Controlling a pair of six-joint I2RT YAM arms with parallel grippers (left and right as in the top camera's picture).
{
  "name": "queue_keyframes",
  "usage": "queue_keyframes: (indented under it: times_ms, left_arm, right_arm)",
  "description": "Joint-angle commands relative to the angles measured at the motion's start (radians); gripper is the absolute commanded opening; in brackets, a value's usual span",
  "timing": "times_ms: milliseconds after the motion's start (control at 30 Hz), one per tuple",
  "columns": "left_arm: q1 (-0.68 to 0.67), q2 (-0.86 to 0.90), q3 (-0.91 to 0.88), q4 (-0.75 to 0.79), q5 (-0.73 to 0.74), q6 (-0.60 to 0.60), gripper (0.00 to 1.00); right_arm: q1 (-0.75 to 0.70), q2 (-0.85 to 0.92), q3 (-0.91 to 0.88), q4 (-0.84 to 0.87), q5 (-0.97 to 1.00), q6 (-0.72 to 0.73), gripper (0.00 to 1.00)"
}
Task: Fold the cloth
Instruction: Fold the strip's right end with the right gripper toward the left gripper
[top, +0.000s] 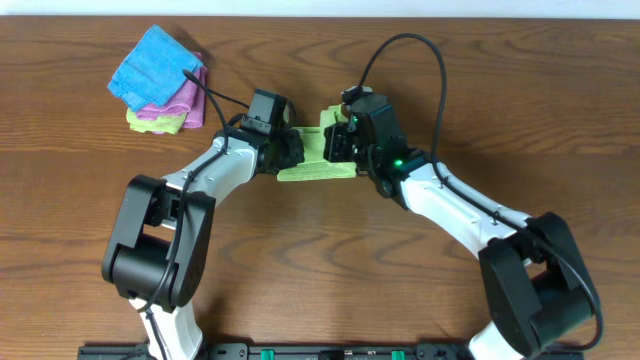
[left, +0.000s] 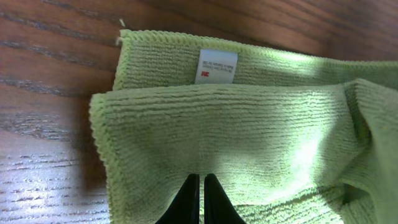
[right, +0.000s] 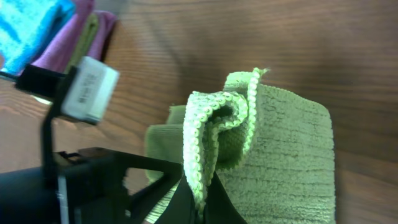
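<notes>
A light green cloth (top: 315, 165) lies partly folded on the wooden table, between my two grippers. My left gripper (top: 291, 150) is at its left side. In the left wrist view its fingers (left: 199, 178) are shut, with the tips resting on the cloth's top layer (left: 236, 130), and no fabric shows between them. A white label (left: 217, 66) sits on the layer beneath. My right gripper (top: 338, 140) is at the cloth's right side. In the right wrist view it (right: 200, 198) is shut on a bunched stitched edge of the cloth (right: 214, 118) and holds it above the flat part.
A stack of folded cloths (top: 160, 85), blue over pink over yellow-green, lies at the back left and also shows in the right wrist view (right: 37, 31). The left arm (right: 81, 168) is close beside the right gripper. Bare wooden table (top: 520, 100) surrounds the cloth.
</notes>
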Motion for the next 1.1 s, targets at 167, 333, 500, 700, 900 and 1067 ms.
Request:
queue_keyframes:
  times_ms: [167, 333, 500, 700, 900, 1067]
  left_arm:
    - [0.074, -0.109, 0.019, -0.021, 0.0, -0.004, 0.06]
    - [0.119, -0.158, 0.019, -0.035, -0.005, 0.02, 0.06]
    - [0.16, -0.2, 0.019, -0.05, -0.008, 0.026, 0.06]
    - [0.19, -0.222, 0.019, -0.062, -0.006, 0.026, 0.06]
    - [0.192, -0.222, 0.019, -0.089, -0.005, 0.026, 0.06]
    - [0.192, -0.222, 0.019, -0.093, -0.004, 0.026, 0.06]
  right_arm:
    - [0.039, 0.006, 0.021, 0.0, 0.051, -0.033, 0.01]
    - [0.054, 0.033, 0.024, 0.024, 0.05, -0.032, 0.01]
    - [0.087, 0.066, 0.031, 0.024, 0.05, -0.037, 0.01]
    - [0.112, 0.087, 0.032, 0.046, 0.065, -0.059, 0.01]
    - [0.112, 0.128, 0.038, 0.066, 0.065, -0.058, 0.01]
    - [0.128, 0.138, 0.047, 0.105, 0.065, -0.059, 0.01]
